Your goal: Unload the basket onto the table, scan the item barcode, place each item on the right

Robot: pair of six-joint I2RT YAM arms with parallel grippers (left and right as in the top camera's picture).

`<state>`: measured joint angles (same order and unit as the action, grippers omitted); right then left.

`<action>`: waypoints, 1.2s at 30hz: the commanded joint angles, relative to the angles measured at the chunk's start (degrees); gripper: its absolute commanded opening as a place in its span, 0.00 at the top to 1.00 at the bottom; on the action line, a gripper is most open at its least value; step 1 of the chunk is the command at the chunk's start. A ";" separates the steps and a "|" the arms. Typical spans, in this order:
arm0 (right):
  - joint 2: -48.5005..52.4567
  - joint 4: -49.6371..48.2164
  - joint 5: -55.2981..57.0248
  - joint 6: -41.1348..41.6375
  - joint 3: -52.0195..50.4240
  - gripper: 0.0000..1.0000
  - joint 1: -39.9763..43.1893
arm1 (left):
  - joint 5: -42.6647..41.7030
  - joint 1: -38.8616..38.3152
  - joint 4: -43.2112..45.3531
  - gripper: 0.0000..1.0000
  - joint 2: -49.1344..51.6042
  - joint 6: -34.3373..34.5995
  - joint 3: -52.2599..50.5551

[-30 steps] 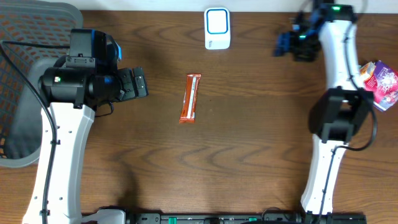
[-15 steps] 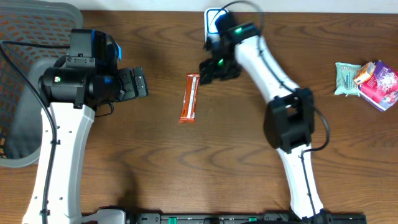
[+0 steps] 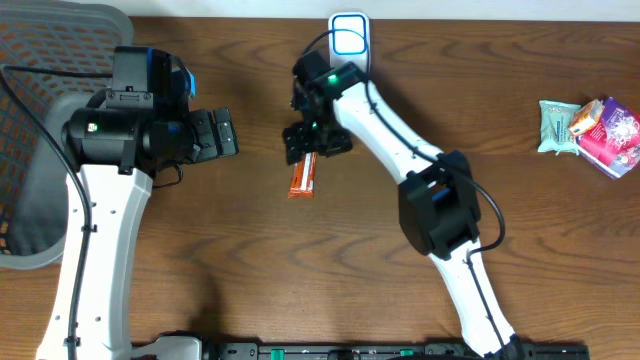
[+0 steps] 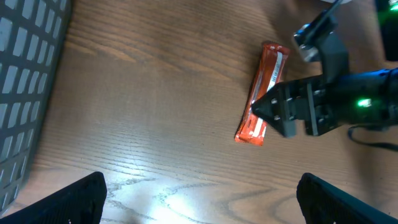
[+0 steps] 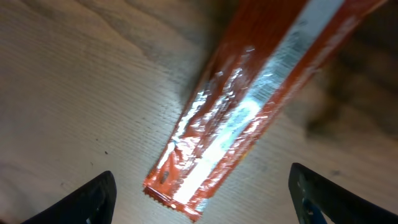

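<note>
From overhead, the long orange foil-wrapped snack bar [image 3: 303,178] lies near the middle of the brown wooden table [image 3: 250,270]. Its long axis runs almost 12 to 6 o'clock, with the far end tipped slightly toward 1. My right gripper [image 3: 312,143] hangs over the bar's 12 o'clock half, so it is by far the nearer tool. My left gripper [image 3: 215,133] waits well apart at the bar's 9 o'clock, beside the grey mesh basket [image 3: 40,60]. The white scanner with a blue ring [image 3: 349,38] sits at 12 to 1 o'clock from the bar, at the table's far edge. In the left wrist view my left fingertips [image 4: 68,199] stand wide apart with nothing between them, and the bar shows at 1 o'clock with the right gripper overlapping its right-hand flank. In the right wrist view my right fingertips [image 5: 93,202] are spread apart too, at 8 and 4 o'clock, gripping nothing. The bar crosses that frame from 1 o'clock down to 7, and its crimped end lies between them, closer to the 8 o'clock finger. A silver stripe faces up, and I can find no barcode on this side. I judge that the bar lies slantwise to my closing line, so the wrist wants a turn before I pinch across its narrow width.
</note>
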<state>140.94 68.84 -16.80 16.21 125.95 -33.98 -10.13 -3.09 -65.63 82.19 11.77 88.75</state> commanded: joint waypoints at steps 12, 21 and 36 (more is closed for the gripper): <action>-2.03 -3.48 23.69 19.87 -0.20 0.40 -7.61 | 0.35 0.17 -0.13 0.02 0.20 -0.13 0.31; -2.03 -7.19 31.74 24.52 -5.44 0.43 -10.93 | 0.35 0.17 -0.13 0.02 0.20 -0.13 0.31; -2.34 -8.57 30.32 23.80 -11.61 0.94 -8.57 | 0.35 0.20 -0.13 0.02 0.20 -0.13 0.31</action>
<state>138.80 58.65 14.81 40.23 114.74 -44.25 -10.13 -3.09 -65.63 82.19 11.77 88.75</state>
